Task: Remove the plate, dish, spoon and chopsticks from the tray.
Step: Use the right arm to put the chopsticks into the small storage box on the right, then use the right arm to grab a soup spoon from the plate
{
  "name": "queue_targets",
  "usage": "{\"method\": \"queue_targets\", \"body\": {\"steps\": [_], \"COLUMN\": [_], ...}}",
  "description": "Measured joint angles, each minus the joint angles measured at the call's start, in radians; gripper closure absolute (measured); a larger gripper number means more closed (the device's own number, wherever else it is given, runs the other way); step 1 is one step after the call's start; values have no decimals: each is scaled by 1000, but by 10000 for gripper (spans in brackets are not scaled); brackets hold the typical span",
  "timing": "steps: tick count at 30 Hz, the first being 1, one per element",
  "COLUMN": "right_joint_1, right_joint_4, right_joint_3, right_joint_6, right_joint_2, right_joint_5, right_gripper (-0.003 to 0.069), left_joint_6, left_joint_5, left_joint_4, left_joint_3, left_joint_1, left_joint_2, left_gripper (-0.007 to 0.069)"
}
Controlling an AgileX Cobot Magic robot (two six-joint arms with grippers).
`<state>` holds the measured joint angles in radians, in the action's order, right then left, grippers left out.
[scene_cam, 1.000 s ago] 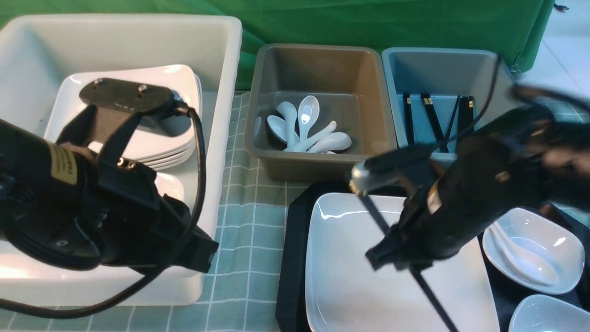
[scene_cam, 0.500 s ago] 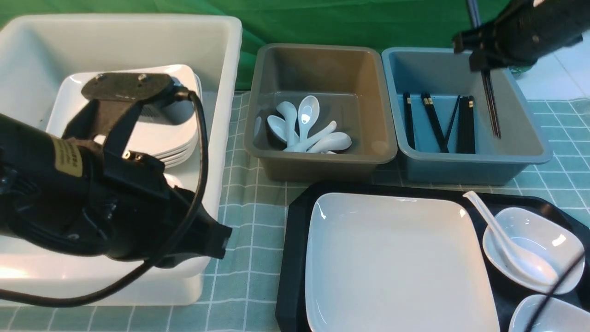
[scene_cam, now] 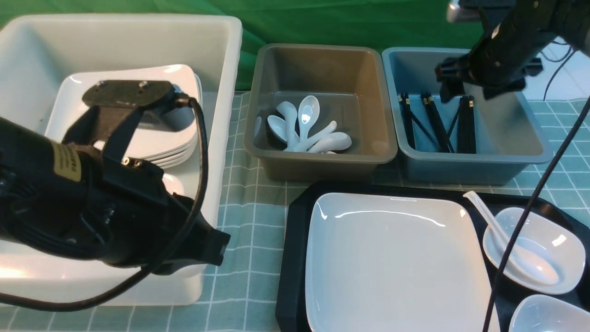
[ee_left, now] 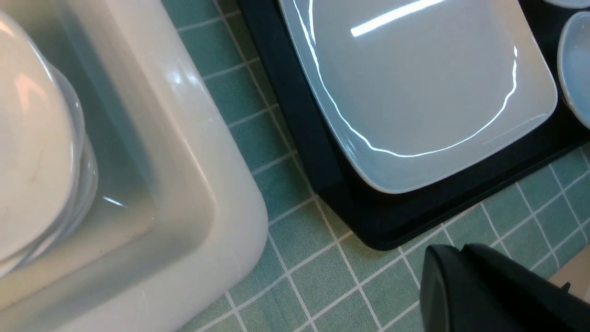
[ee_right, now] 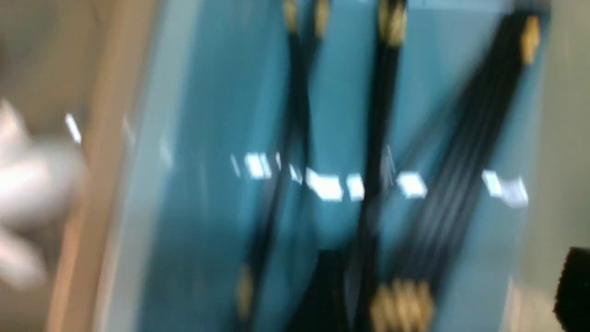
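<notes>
Right tool swung to upper right, jaws wide above blue bin where chopsticks now lie; plate, lower centre on tray, looks stiff, glossy, slippery, breakable: pinch its raised rim.

Robot test bench, I'd say: a lab setup dressed as a dining table, not a real kitchen. A green cloth backdrop hangs right behind the table, studio-style. The tabletop has a green checked cloth over it. Tableware's laid out like a sorting station: a white tub w/ stacked plates, a grey bin holding only spoons, a blue bin holding only chopsticks, and a black tray nearest me. My left arm has a bare cable looped off it, and there's pale floor at far right.
</notes>
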<state>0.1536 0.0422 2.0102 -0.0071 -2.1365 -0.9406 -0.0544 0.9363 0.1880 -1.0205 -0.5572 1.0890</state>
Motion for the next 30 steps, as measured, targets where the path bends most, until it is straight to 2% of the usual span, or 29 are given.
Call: {"method": "queue_targets", "body": {"steps": [1,2,6,8,9,11,13,17,19,20,23,30], "right_joint_1": [0,0,0,0,0,0,3,9,10,12,27,58], "right_joint_4": [9,15,22,19,17,17,17,14,13,13,14,11], "right_joint_3": [0,-4,-132,-261,-334,-494,-672,-872,-896,-898,-899,-899], "right_joint_6": [-20,-46,-92,-97,-102,-107,-105,-105,-114,-119,-134,-142], "right_joint_2": [20,46,199,301,350,439,508,507,468,451,413,350], "right_joint_5": [-87,-158,-188,-187,-180,-119,26,292,370,397,464,579], "right_gripper": [69,141,510,593,609,607,541,188,77,54,60,133], "left_joint_6": [0,0,0,0,0,0,6,25,26,28,30,30], "left_joint_5": [-10,-27,-84,-100,-103,-107,-109,-110,-118,-122,-130,-131], "left_joint_4": [-1,-2,-6,-16,-21,-32,-40,-44,-50,-53,-60,-62], "left_joint_3": [0,0,0,0,0,0,0,0,0,0,0,0], "left_joint_1": [0,0,-1,-1,-1,-1,-1,-1,-1,-1,-1,-1], "left_joint_2": [0,0,0,0,0,0,0,0,0,0,0,0], "left_gripper": [616,616,616,616,616,616,616,616,616,616,616,616]}}
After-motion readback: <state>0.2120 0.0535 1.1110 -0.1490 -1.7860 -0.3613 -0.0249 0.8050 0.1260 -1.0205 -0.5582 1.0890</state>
